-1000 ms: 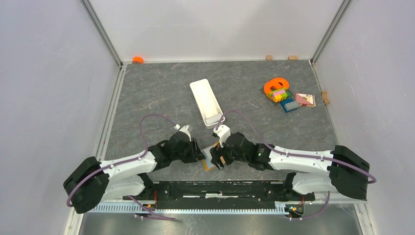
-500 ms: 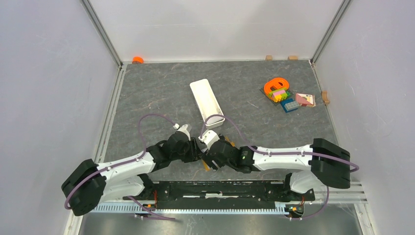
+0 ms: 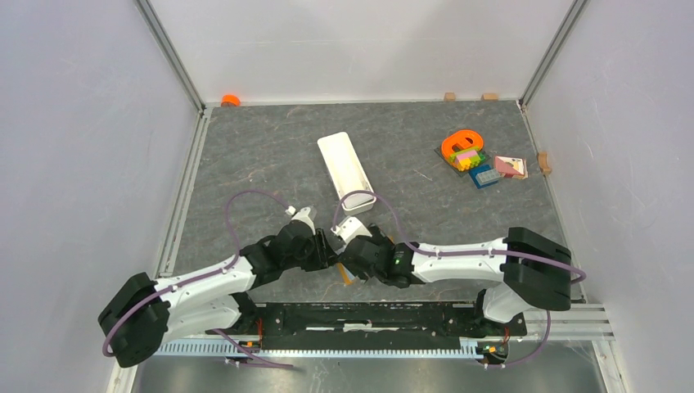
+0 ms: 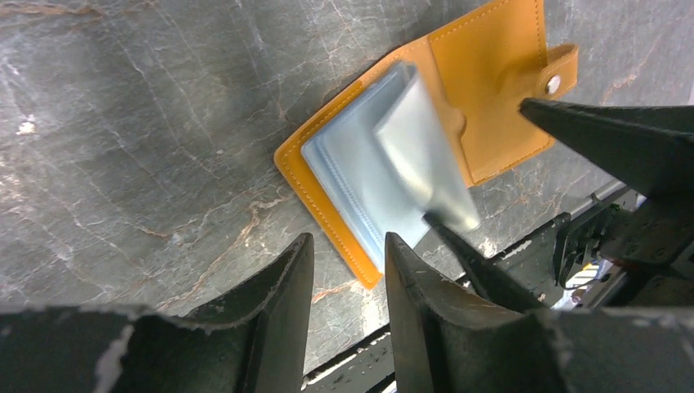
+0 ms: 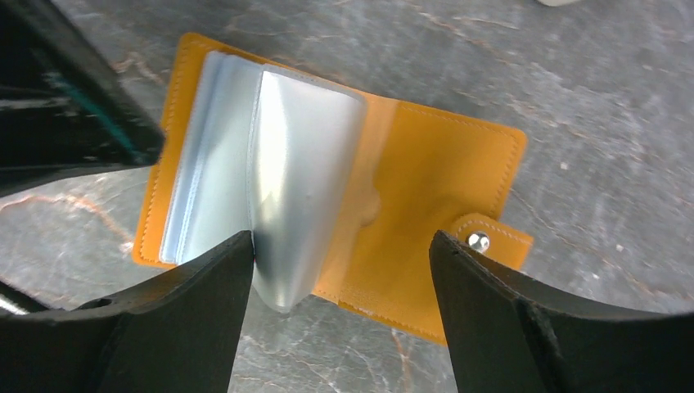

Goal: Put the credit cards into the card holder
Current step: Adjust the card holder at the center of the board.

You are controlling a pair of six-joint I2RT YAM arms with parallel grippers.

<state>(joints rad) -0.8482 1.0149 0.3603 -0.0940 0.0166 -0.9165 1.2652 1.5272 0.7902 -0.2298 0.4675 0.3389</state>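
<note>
- Near the front edge of the table [image 3: 270,155], the card holder [image 5: 442,180] lies open, with its pale sleeves [image 5: 303,180] fanned upward.
- My right end effector [image 5: 340,246] is spread wide and straddles the card holder, one finger at a raised sleeve's edge.
- My left end effector [image 4: 350,246] is partly spread, grips nothing, and sits just beside the card holder.

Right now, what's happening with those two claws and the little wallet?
Left gripper open, empty, near wallet. Right gripper open wide, over it, one finger against a raised plastic sleeve. Wallet lying open on table. Nothing blocking.
</note>
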